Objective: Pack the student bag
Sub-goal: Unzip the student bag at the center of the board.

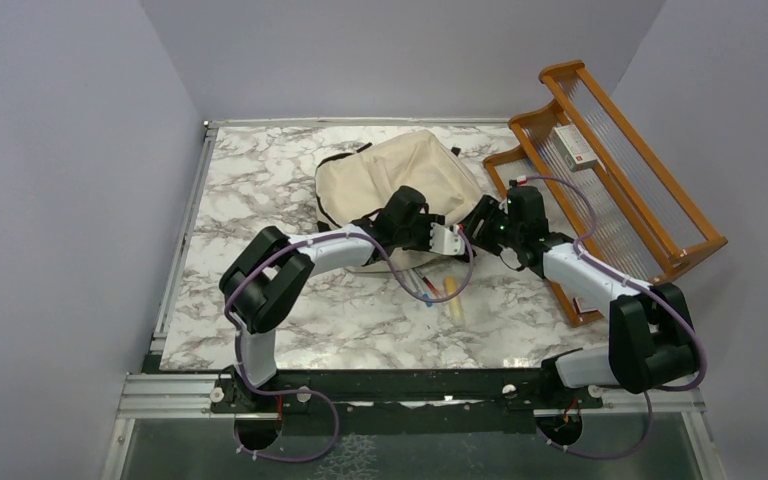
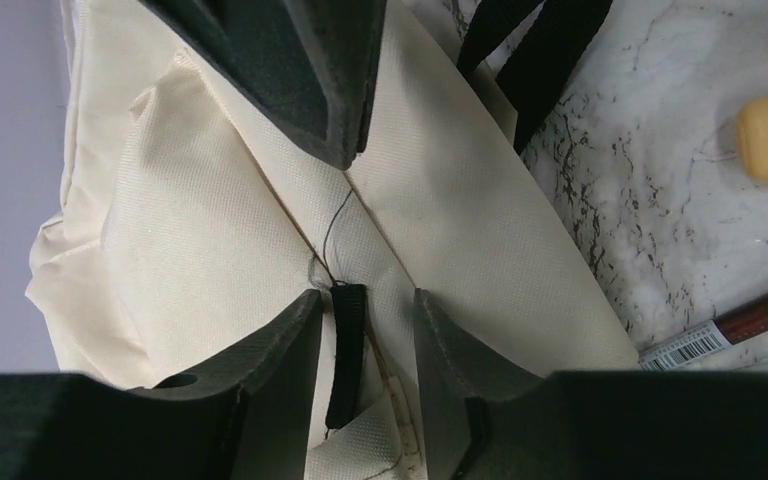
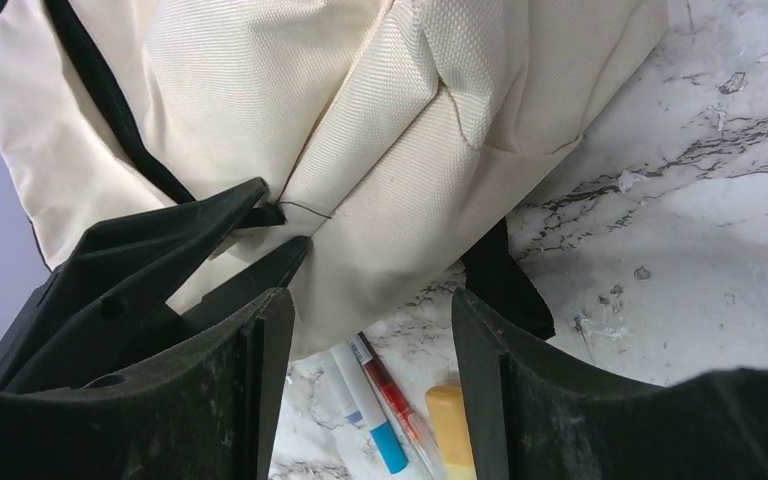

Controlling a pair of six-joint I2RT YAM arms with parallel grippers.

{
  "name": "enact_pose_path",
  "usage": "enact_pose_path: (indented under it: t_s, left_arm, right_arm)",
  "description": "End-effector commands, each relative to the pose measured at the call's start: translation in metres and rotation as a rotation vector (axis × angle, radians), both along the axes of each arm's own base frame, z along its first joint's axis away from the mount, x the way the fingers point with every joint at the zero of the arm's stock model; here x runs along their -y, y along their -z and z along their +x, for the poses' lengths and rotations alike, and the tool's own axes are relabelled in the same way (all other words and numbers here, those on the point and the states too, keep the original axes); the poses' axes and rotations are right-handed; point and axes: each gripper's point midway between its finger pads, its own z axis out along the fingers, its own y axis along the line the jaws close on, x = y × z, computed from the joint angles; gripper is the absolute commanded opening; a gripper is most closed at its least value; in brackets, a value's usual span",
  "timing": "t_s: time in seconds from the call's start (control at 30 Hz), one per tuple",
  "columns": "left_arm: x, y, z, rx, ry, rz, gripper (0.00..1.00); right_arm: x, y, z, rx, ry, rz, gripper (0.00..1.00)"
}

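Observation:
The beige student bag (image 1: 400, 180) lies on the marble table at the back middle. Both grippers meet at its near right edge. My left gripper (image 1: 455, 241) is open on the cream fabric, and a short black zipper tab (image 2: 347, 345) lies between its fingers (image 2: 285, 350) without being pinched. My right gripper (image 1: 480, 224) is open and empty over the bag's edge (image 3: 390, 150); below it lie pens and a long yellow tube. One right finger (image 2: 300, 60) shows in the left wrist view. The left fingers (image 3: 150, 260) show in the right wrist view.
A blue-capped marker (image 3: 375, 420), a red pen (image 3: 400, 400) and a long yellow tube (image 3: 450, 425) lie on the table just in front of the bag (image 1: 435, 287). A black strap (image 3: 505, 285) trails from the bag. A wooden rack (image 1: 610, 170) holding a small box (image 1: 572, 148) stands at the right.

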Motion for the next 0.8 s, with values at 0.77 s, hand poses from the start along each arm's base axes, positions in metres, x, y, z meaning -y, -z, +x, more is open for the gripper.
enact_pose_path:
  t_s: [0.77]
  left_arm:
    - [-0.003,-0.068,0.013,-0.154,-0.084,-0.292,0.0]
  right_arm:
    - [0.002,-0.011,-0.002,0.064,-0.012,0.008,0.63]
